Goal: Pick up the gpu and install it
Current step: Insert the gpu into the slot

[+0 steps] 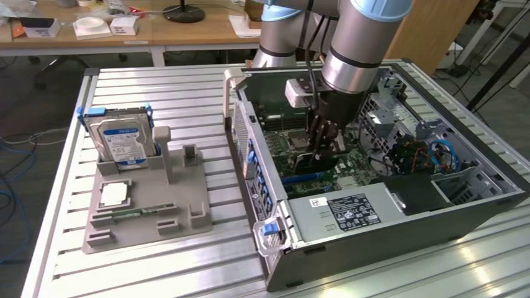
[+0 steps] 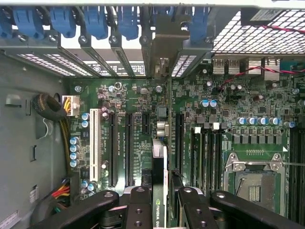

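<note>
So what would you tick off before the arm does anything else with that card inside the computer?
1. Grip on the gpu: being released, the gripper is opening around it.
2. Card inside the computer case, over the motherboard: ok.
3. Card in line with the long slots: ok, it runs parallel to them.
4. Metal bracket pointing at the case's rear openings: ok.
5. Card pressed fully into a slot: cannot tell.
6. Wiring out of the way: ok, the cable bundle lies well off to one side.
</note>
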You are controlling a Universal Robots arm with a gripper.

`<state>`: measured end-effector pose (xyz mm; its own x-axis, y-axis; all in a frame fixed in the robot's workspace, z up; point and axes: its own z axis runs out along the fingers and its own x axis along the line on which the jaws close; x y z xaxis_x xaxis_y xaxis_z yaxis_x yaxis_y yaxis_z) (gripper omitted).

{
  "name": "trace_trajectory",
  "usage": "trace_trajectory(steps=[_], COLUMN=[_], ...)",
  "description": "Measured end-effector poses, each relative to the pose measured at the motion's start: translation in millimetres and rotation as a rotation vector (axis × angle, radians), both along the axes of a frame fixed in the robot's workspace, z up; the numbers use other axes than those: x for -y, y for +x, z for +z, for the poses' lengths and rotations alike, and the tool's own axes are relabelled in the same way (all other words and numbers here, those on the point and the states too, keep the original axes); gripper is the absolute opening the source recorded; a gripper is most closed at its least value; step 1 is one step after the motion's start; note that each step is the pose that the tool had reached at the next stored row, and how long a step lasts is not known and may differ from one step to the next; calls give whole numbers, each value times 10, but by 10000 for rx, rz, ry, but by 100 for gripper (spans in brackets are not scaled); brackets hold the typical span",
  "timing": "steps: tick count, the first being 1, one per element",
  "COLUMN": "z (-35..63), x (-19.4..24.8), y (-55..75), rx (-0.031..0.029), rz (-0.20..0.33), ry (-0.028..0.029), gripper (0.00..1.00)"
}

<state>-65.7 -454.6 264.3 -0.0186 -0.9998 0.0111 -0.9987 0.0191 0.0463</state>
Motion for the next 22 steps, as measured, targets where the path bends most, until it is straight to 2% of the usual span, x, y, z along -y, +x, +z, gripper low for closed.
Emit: trace_trajectory(steps=[10, 22], z=[-76, -99], x=[0, -6], y=[-3, -5], rx=[-1, -1], rz=[-7, -7], ry=[-2, -2], gripper=[26, 26])
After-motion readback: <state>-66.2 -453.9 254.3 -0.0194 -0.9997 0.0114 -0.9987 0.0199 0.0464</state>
